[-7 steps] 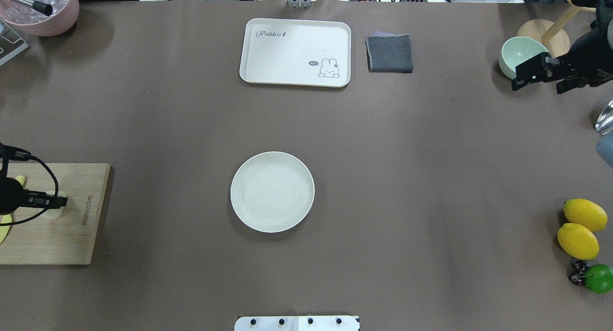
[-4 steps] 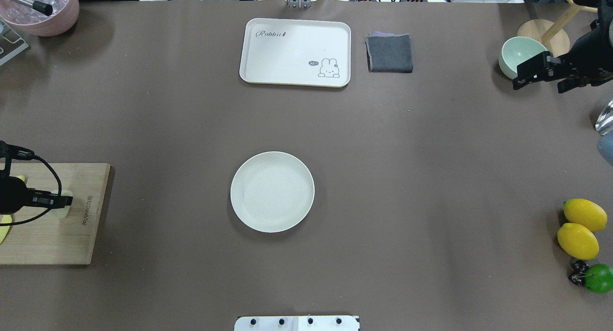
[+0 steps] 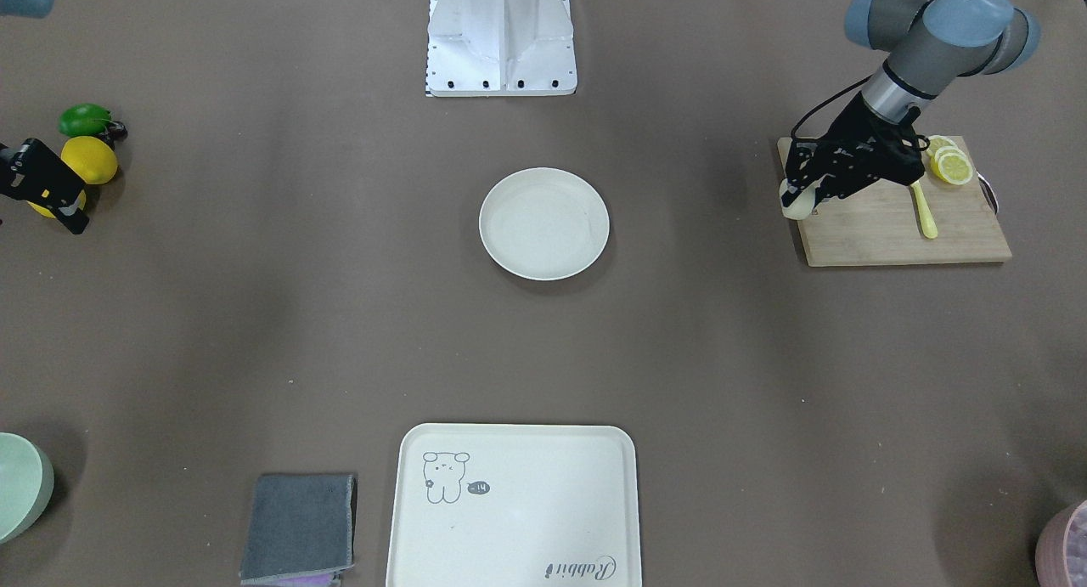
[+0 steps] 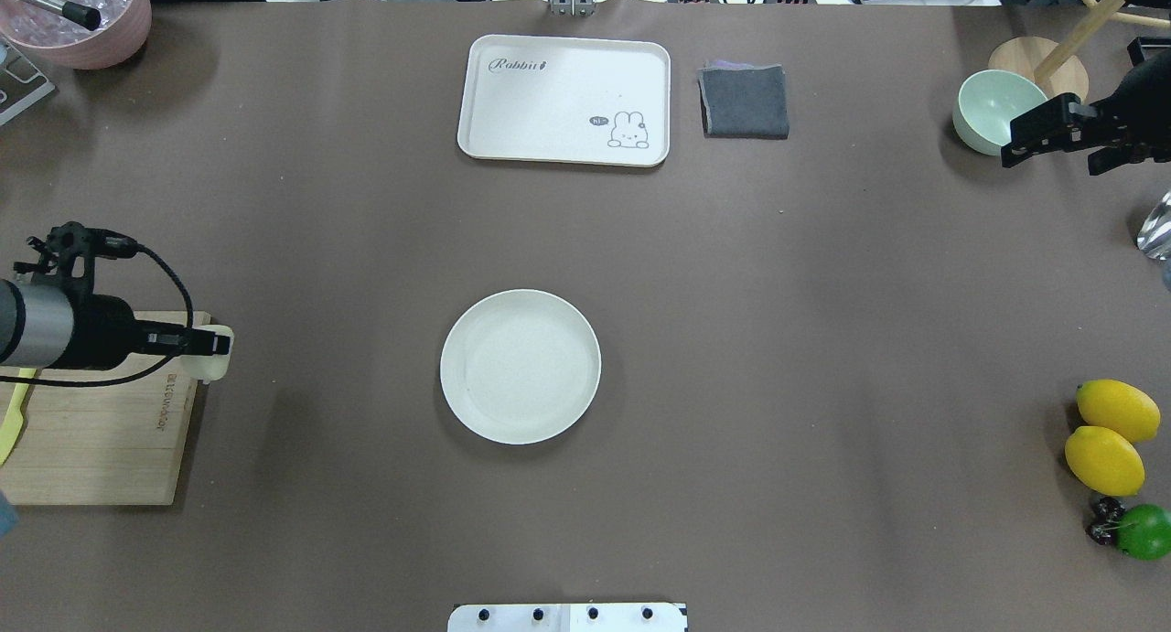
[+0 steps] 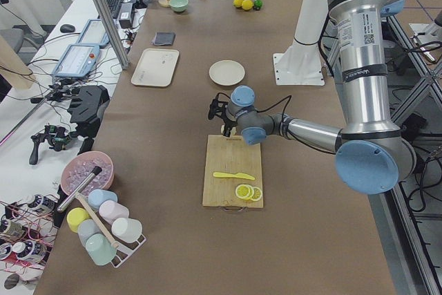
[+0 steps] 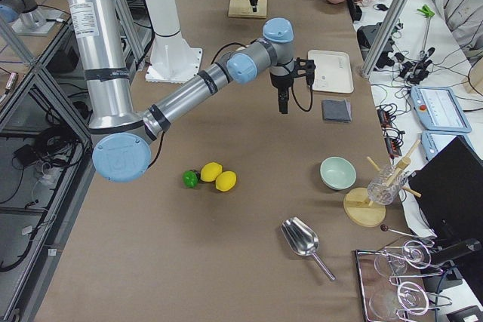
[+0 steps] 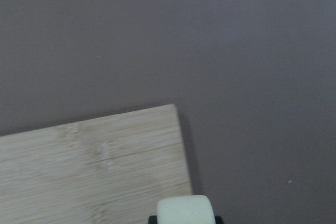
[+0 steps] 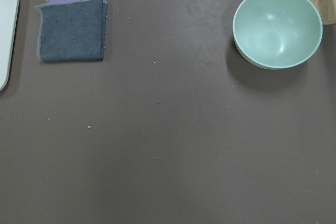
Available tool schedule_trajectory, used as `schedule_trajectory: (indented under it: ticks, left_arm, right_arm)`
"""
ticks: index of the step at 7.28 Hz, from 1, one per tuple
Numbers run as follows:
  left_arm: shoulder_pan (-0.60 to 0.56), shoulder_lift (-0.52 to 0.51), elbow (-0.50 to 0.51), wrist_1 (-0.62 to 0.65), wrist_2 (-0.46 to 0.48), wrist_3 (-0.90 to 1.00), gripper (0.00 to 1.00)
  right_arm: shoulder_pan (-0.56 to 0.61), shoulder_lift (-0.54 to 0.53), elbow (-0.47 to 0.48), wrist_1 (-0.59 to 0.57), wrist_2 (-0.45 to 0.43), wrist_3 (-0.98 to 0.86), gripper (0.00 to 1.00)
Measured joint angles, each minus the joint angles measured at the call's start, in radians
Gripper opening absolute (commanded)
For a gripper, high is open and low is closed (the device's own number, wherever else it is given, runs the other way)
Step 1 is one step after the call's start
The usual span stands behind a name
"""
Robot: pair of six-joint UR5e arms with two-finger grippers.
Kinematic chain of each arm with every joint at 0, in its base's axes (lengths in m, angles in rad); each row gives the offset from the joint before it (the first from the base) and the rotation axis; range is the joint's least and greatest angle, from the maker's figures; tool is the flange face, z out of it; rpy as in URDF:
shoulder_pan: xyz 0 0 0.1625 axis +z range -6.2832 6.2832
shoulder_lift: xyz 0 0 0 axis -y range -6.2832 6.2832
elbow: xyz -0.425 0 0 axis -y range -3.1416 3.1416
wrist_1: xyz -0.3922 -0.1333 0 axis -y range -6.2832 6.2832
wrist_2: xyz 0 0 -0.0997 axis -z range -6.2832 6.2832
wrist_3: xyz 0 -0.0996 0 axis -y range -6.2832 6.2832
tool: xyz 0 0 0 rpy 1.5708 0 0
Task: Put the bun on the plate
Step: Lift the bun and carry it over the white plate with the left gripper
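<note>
Matt cream plate (image 4: 520,367), wood-grain cutting board (image 4: 101,449), soft grey cloth (image 4: 745,101).

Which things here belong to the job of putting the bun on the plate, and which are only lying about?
For the job: bun, held in the left tool; plate.

Lying about: tray, grey cloth, green bowl, lemons, lime, cutting board, lemon slices, yellow knife.

The overhead view looks forward and down from behind the robot's base (image 4: 567,617) over the whole counter (image 4: 778,339); the front view faces back steeply, sharing the central plate (image 4: 520,367). Side views look along the counter from either end. Wrist views hover close above it.
</note>
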Motion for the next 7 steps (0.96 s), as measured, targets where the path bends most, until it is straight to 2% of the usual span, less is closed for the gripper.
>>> schedule_trajectory:
  ticks: [1,3,5,7]
  left_arm:
    - [0.018,-0.083,0.003,0.026,-0.002,-0.059,0.40]
    - [0.096,-0.290,0.007,0.171,0.041,-0.169,0.40]
    - [0.228,-0.469,0.047,0.299,0.183,-0.254,0.40]
    - [0.317,-0.574,0.134,0.331,0.290,-0.293,0.44]
  right_arm:
    - [0.034,-0.040,-0.002,0.000,0.014,-0.079,1.00]
    - [0.157,-0.155,-0.016,-0.003,0.068,-0.323,1.00]
    - [0.289,-0.251,-0.059,-0.005,0.098,-0.572,1.00]
    - [0.369,-0.305,-0.094,-0.007,0.103,-0.718,1.00]
